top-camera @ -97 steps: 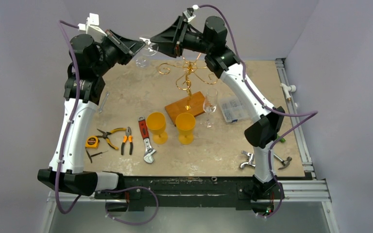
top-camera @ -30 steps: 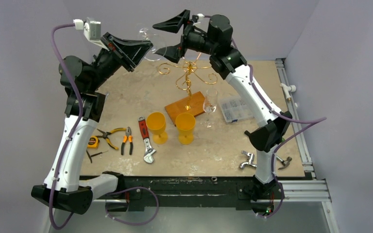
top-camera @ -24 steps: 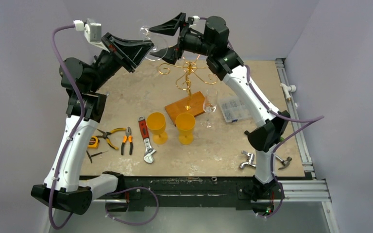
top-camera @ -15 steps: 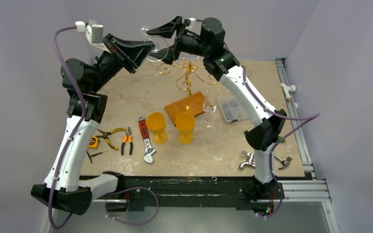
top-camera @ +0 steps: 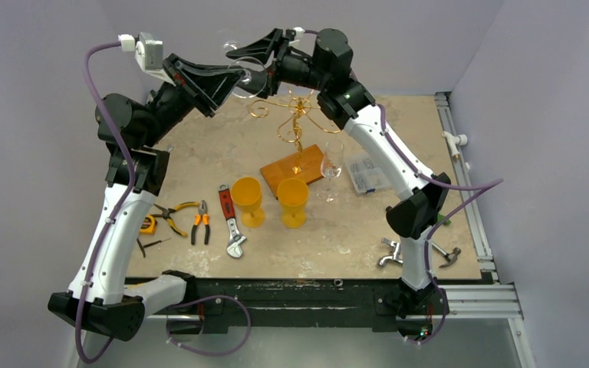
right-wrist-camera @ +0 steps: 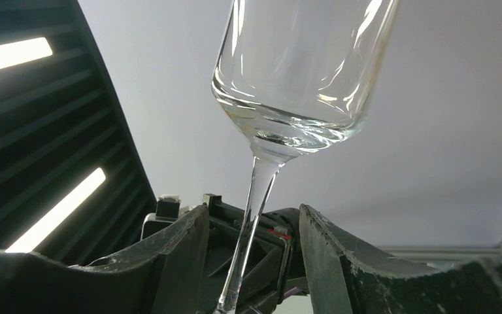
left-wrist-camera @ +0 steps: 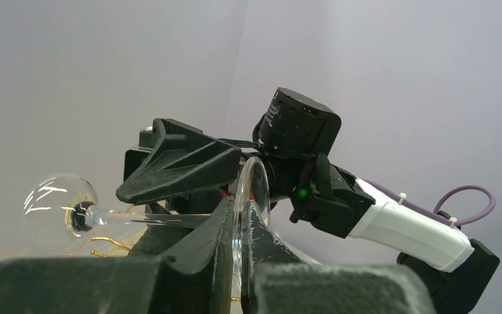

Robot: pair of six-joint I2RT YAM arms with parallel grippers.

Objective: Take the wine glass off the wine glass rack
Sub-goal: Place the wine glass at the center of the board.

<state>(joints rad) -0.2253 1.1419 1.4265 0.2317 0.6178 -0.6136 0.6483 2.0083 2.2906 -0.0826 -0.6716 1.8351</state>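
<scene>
L gripper point(left-wrist-camera: 238, 226) pinched tight on foot of wine glass point(right-wrist-camera: 301, 72). Glass in mid-air, above and apart from wine glass rack point(top-camera: 295, 123); prob. held by foot to leave stem free. R gripper point(right-wrist-camera: 251, 235) half-wide, jaws straddling stem, no contact. Both arms raised high, wrists meeting over rack.

Soft, even light from overhead; shadows on the worktop point(top-camera: 353, 230) are faint. Ceiling strip lights point(right-wrist-camera: 13, 55) glare in the right wrist view, glinting off the glass point(right-wrist-camera: 301, 78). The near left fingers point(left-wrist-camera: 196, 261) look dark and blurred.
</scene>
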